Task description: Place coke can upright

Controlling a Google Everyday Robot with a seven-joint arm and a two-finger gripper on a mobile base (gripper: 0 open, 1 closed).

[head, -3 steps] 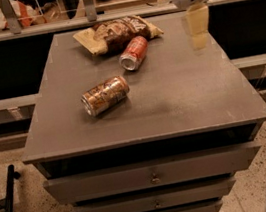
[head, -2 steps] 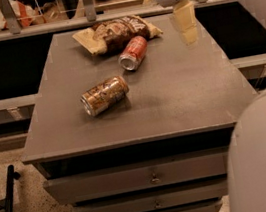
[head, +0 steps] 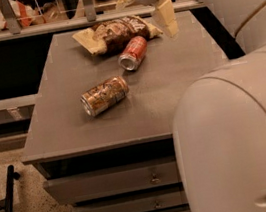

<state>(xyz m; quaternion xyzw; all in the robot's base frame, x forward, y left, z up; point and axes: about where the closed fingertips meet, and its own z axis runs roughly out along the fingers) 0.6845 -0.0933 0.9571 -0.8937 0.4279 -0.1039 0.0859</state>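
The coke can (head: 133, 53) is glossy red painted metal with a bare silver end. The brown-gold can (head: 104, 95) is shiny metal too. The snack bag (head: 115, 32) is crinkled, glossy film. The table (head: 182, 69) top is smooth, matt grey. The gripper (head: 164, 16), above the table's far edge, looks like matt cream plastic. The arm (head: 242, 150) shell is smooth off-white plastic.

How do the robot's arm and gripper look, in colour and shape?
The arm is made of large, smooth, rounded white shells with small oval recesses. The gripper, above the far edge of the table near the coke can, is grey with a cream-yellow end.
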